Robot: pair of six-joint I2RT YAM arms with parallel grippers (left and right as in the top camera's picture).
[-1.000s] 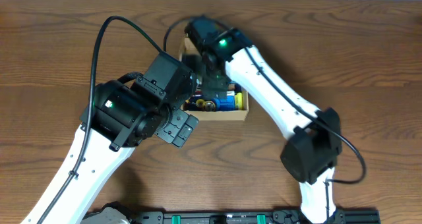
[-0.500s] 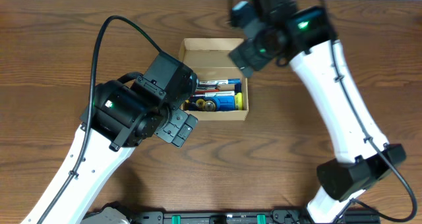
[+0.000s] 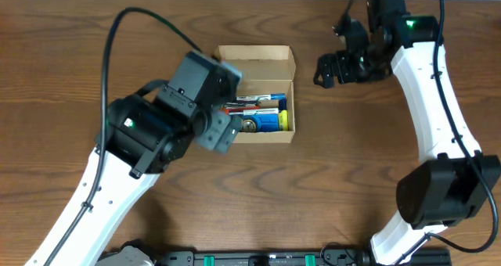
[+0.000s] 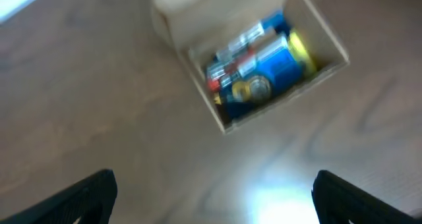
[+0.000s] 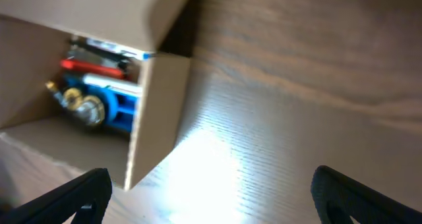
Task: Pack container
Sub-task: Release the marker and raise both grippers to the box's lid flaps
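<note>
Left gripper [image 3: 221, 131]: nearest the base, it sits by the near-left corner of the container. Its fingers are spread wide, showing at both lower edges of the left wrist view, and nothing is between them. Compared with a second ago, it has shifted only a little toward the far side, still high above the table.
Container [image 3: 270, 136]: it sits on the table [image 3: 78, 47] about mid-width and is unmoved. The flap lid [image 3: 254, 53] is open and folded back on the far side.
Contents [image 3: 262, 117]: blue pieces, a yellow end, a red-tipped stick and a round metal part lie packed along the near half of the box. The far half holds items too. The wrist views are blurred, so I cannot name the items with confidence.
Right gripper [image 3: 333, 66]: its fingers are apart and empty. A second ago it hung right over the contents. It has now pulled back to the far right, well apart from the box, and its wrist camera sees the box's outer wall [image 5: 158, 105] and some of the contents.
Change: the right arm has cleared out and the box opening is only partly uncovered.
Meaning: the latest item has probably been dropped in and the placing arm is retreating. The likely choices are another item or the lid. The flap is not yet shut, so the packing looks incomplete.
</note>
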